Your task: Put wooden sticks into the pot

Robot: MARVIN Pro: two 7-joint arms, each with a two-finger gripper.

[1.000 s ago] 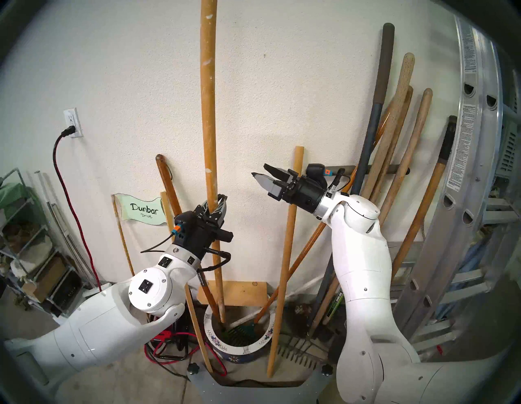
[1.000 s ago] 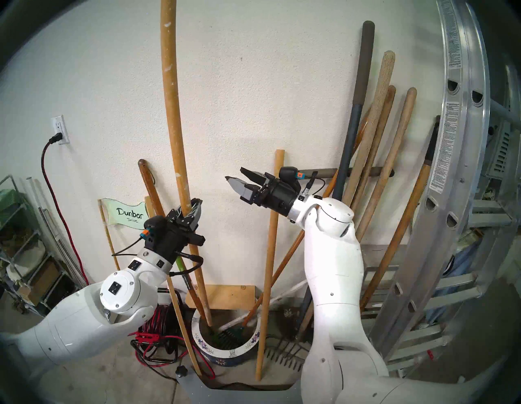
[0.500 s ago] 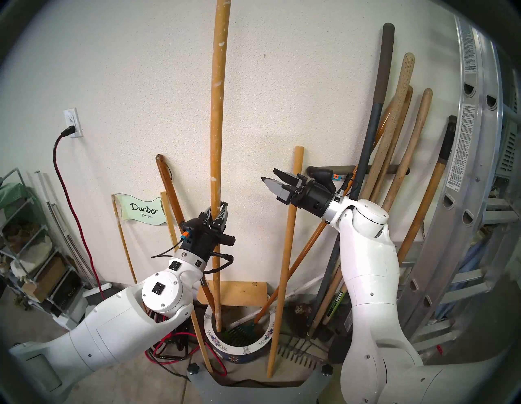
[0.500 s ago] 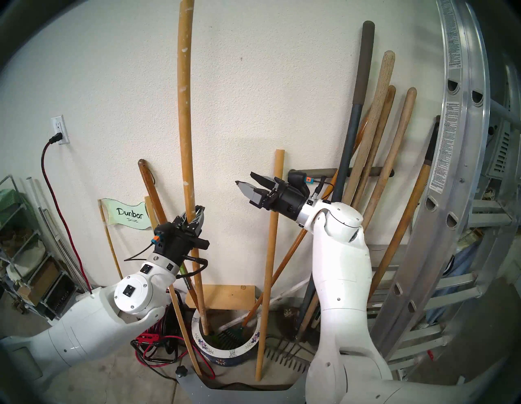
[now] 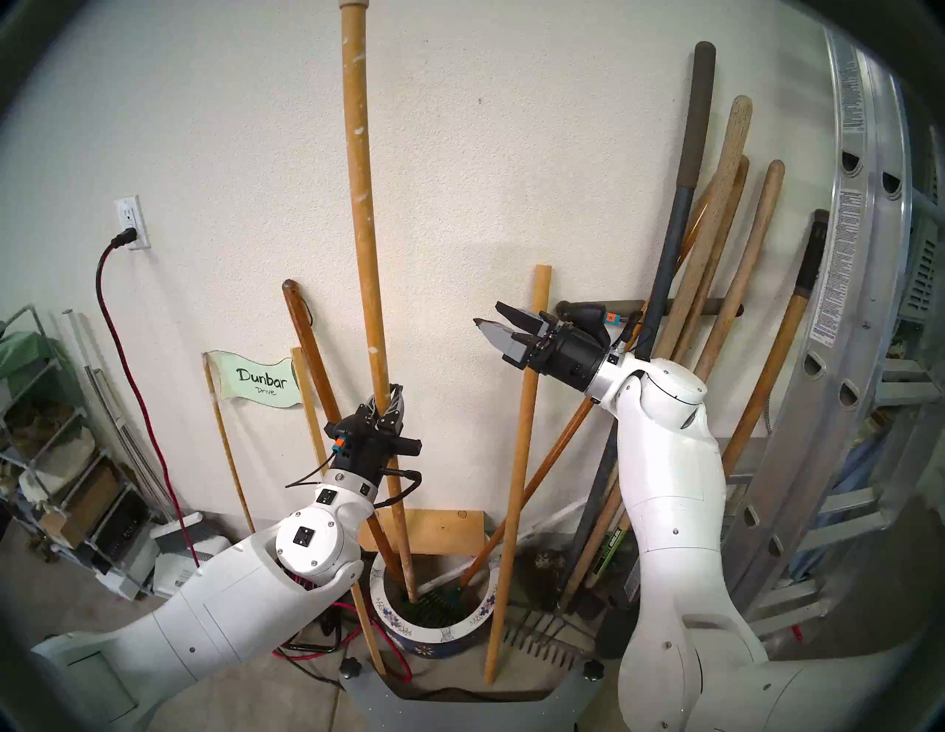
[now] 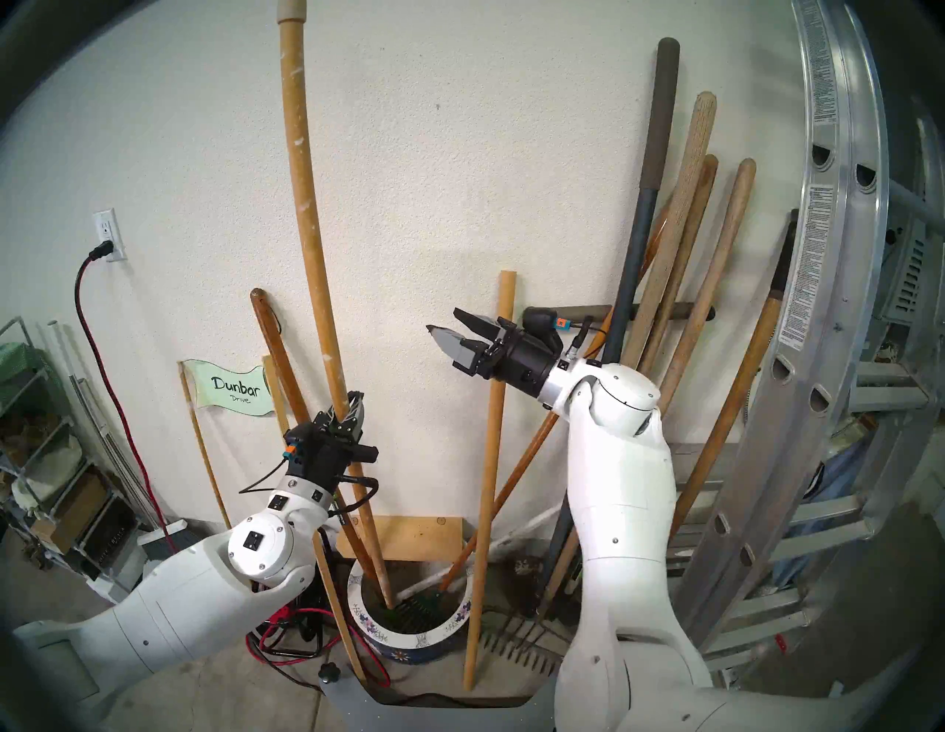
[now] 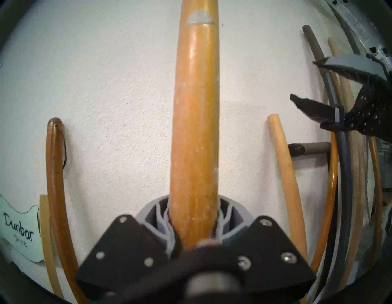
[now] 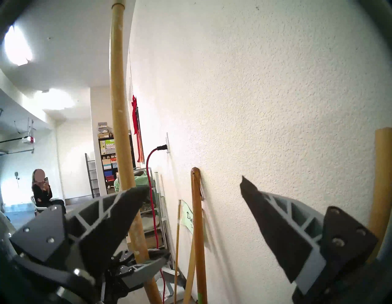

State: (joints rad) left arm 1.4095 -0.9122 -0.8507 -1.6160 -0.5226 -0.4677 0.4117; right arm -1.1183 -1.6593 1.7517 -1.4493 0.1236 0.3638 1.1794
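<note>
Lowered since the earlier frames, the left gripper is now found nearer the pot, and the paint-flecked stick has sunk with it, so that its cream tip has come into the head view at the top edge. Nearest the camera, the left upper arm is seen rising from the lower left corner, bent at the elbow, with the forearm angled up and away toward the wall. Its fingers are closed tight on the paint-flecked stick, which is gripped at about its lower third and stands nearly upright, leaning slightly left at the top. The stick's lower end is observed inside the pot's white flowered rim, beside a green rake head. The right arm is seen raised from the lower right, elbow high, wrist directed left and slightly upward. The right gripper is held with jaws spread wide and nothing between them, just left of the plain stick. That plain stick is noted outside the pot, foot on the floor to the right of the rim, top against the wall. Farther back, a dark-brown handle and a "Dunbar Drive" sign are recorded against the wall.
</note>
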